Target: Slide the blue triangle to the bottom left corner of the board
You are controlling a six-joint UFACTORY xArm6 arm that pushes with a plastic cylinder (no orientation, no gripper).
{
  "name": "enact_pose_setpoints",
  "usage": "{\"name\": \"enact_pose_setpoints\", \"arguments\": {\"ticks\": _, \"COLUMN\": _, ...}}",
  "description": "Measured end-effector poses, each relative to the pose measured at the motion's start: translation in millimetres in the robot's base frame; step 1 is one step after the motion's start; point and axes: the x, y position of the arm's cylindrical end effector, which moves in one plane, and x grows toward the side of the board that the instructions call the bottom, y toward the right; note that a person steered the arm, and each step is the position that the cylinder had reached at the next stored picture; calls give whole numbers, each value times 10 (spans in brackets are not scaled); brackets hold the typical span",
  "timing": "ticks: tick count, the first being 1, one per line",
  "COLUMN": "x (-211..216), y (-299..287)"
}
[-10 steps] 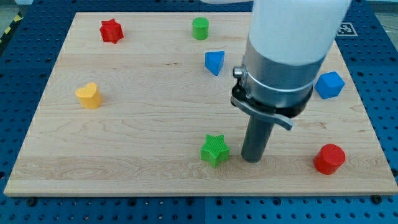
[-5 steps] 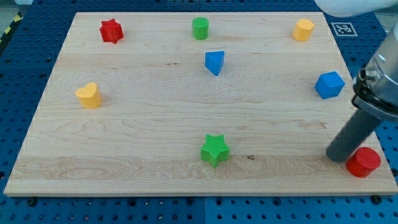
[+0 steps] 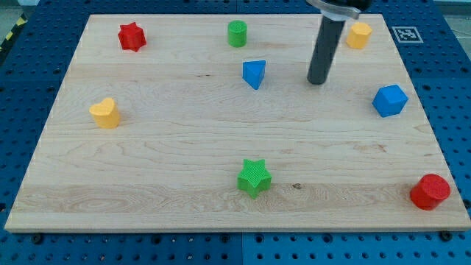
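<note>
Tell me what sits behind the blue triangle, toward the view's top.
Beyond the blue triangle lies bare board, then the green cylinder up-left near the top edge. My tip stands apart on its right. Nothing there is covered.

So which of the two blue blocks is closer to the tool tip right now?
The blue triangle, just to the view's left of my tip. The blue cube sits slightly farther off, to the view's right and lower.

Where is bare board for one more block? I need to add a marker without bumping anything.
Widest bare patch: between yellow block, blue triangle and green star. Also free: bottom left corner, and between green star and red cylinder. Busier: top right, where my tip stands between blue triangle and yellow hexagon.
</note>
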Motion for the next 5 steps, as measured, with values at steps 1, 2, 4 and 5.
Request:
{"name": "enact_pose_setpoints", "arguments": {"ticks": 1, "x": -81, "y": -380}}
{"name": "enact_pose_setpoints", "arguments": {"ticks": 2, "x": 42, "y": -1005}}
{"name": "enact_pose_setpoints", "arguments": {"ticks": 4, "x": 89, "y": -1131}}
{"name": "enact_pose_setpoints", "arguments": {"ticks": 5, "x": -178, "y": -1146}}
